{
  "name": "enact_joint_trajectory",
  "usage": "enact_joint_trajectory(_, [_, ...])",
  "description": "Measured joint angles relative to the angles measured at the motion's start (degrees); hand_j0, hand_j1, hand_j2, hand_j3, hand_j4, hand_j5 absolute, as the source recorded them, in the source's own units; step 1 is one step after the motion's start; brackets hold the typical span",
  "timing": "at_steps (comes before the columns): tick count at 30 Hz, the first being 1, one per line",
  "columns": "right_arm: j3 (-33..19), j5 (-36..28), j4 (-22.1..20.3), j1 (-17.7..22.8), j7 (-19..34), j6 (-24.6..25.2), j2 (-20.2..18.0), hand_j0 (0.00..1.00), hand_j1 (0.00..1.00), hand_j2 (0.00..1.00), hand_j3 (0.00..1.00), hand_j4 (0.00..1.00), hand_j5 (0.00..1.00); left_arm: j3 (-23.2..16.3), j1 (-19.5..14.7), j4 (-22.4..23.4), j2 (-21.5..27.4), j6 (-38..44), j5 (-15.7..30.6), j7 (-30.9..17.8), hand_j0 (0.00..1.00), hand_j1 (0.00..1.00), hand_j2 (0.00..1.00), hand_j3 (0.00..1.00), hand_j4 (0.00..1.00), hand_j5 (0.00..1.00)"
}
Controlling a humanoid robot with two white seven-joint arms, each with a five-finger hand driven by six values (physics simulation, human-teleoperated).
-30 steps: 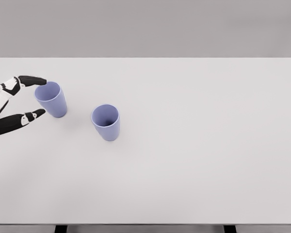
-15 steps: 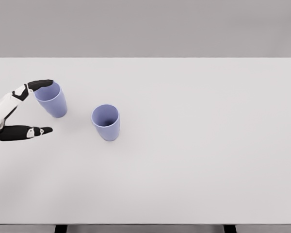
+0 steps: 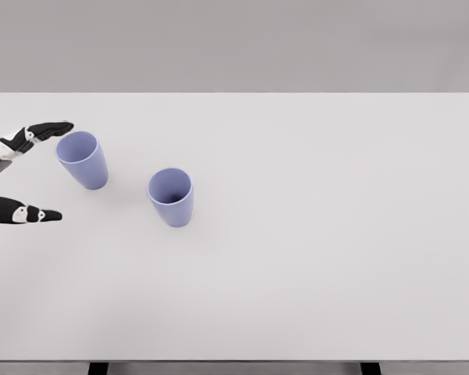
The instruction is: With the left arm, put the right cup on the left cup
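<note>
White desk [image 3: 313, 258] fills nearly the whole frame, matte and bare apart from two cups left of centre. My left hand [image 3: 16, 176] comes in at the left edge, spread wide and holding nothing: one dark fingertip [image 3: 55, 126] sits just beside the rim of the left cup [image 3: 83, 159], the thumb tip lies lower, clear of it. No right arm shows.

The right cup [image 3: 170, 196], the one I have to move, stands upright, mouth open, a little right of and lower in the frame than its twin, the two near but apart.

I judge both cups to be light, rigid plastic, smooth-walled and tapering downward, so likely slippery under a pinch and easy to tip with a nudge. I'd take the right cup across its upper wall just under the rim, fingers and thumb on opposite sides, squeezing gently.
</note>
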Motion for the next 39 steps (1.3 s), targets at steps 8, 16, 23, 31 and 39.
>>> enact_joint_trajectory(8, [0.0, 0.0, 0.0, 0.1, 0.0, 0.0, 0.0, 1.0, 1.0, 1.0, 1.0, 1.0, 1.0, -6.5, -0.3, 0.0, -5.1, 0.0, -1.1, -1.7, 0.99, 0.99, 0.99, 0.99, 0.99, 0.99])
enact_joint_trajectory(16, [0.0, 0.0, 0.0, 0.1, 0.0, 0.0, 0.0, 1.0, 1.0, 1.0, 1.0, 1.0, 1.0, -10.2, -5.2, 0.0, -12.7, 0.0, -3.8, -1.9, 0.99, 0.99, 0.99, 0.99, 0.99, 0.99])
enact_joint_trajectory(23, [0.0, 0.0, 0.0, 0.0, 0.0, 0.0, 0.0, 1.0, 1.0, 1.0, 1.0, 1.0, 1.0, -10.7, -8.6, 0.1, -17.6, 0.3, -3.9, -2.4, 0.99, 0.99, 0.99, 0.99, 0.99, 0.99])
enact_joint_trajectory(31, [0.0, 0.0, 0.0, 0.0, 0.0, 0.0, 0.0, 1.0, 1.0, 1.0, 1.0, 1.0, 1.0, -10.8, -10.8, 0.1, -21.4, 8.7, -4.3, -5.3, 1.0, 1.0, 1.0, 1.0, 1.0, 1.0])
enact_joint_trajectory(39, [0.0, 0.0, 0.0, 0.0, 0.0, 0.0, 0.0, 1.0, 1.0, 1.0, 1.0, 1.0, 1.0, -10.4, -13.9, 0.2, -24.1, 19.1, -4.9, -5.7, 1.0, 1.0, 1.0, 1.0, 1.0, 1.0])
